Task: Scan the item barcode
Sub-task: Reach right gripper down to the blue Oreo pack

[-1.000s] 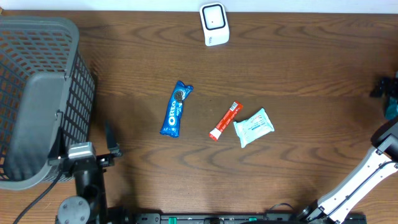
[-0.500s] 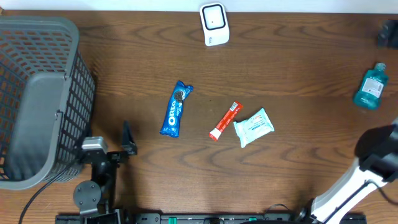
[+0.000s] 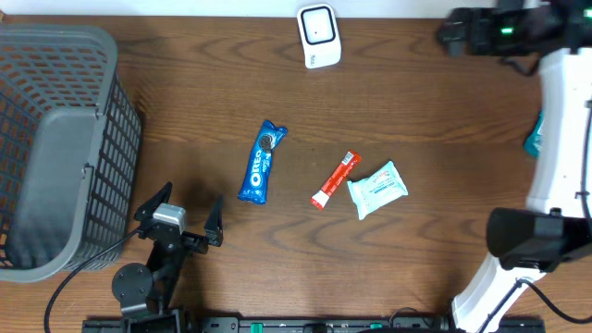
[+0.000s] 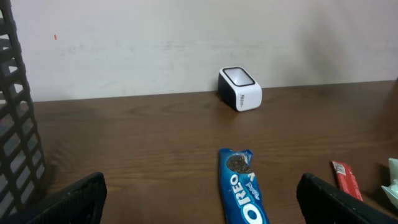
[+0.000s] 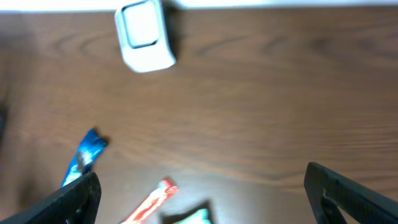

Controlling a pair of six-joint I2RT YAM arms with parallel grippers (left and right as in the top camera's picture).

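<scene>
**Ana:** Both arms have shifted in the last second. The right one swung from the right edge up to the far edge, and the left gripper (image 3: 191,198) came out from beside the basket (image 3: 55,139). Nothing else has moved except a teal bottle, in from the right edge.

**Ben:** And the item?

**Ana:** I'd take the Oreo pack (image 3: 262,162) for it. It lies flat mid-table, well apart from the scanner (image 3: 319,37) at the far edge, and the left gripper faces it. Just to its right are a red sachet (image 3: 335,179) and a wipes packet (image 3: 376,189), which touch each other or nearly so.

**Ben:** Anything held?

**Ana:** No. Both pincers are spread wide and empty. The right gripper (image 5: 202,177) hovers high near the scanner. By my reading this is the approach, before a pick.

**Ben:** Next move?

**Ana:** Probably bring the right jaws over to the items mid-table, lift one, then turn its barcode to the scanner window. No view shows a barcode, so it may be underneath.

**Ben:** Do the views differ?

**Ana:** Only the overhead shows a teal bottle (image 3: 535,134) behind the right arm. The left wrist shows the scanner's window tilted upward. The right wrist is blurred.
</scene>
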